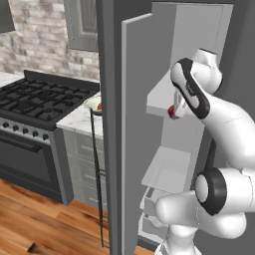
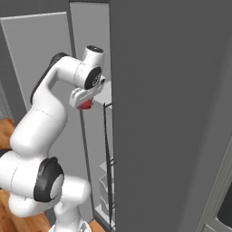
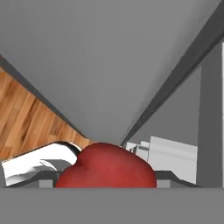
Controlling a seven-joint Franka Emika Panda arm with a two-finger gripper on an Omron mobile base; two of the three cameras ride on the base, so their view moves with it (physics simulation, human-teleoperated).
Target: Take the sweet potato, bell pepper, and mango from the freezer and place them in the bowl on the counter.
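My gripper (image 1: 175,109) is shut on the bell pepper (image 1: 172,112), a bright red round fruit. It hangs just in front of the freezer's (image 1: 112,60) pale shelf (image 1: 160,95). From the right base view the gripper (image 2: 84,100) holds the bell pepper (image 2: 86,105) beside the open compartment. In the hand view the bell pepper (image 3: 107,168) sits low and close, between the fingertips. The pale bowl (image 1: 91,103) stands on the marble counter (image 1: 79,120) left of the freezer, with a small orange piece (image 1: 99,106) in it that is too small to name.
The open freezer door (image 1: 137,129) stands between the arm and the counter. A black gas stove (image 1: 40,99) lies left of the counter. Pale drawers (image 1: 149,209) sit low in the freezer. Wooden floor (image 1: 35,219) spreads below.
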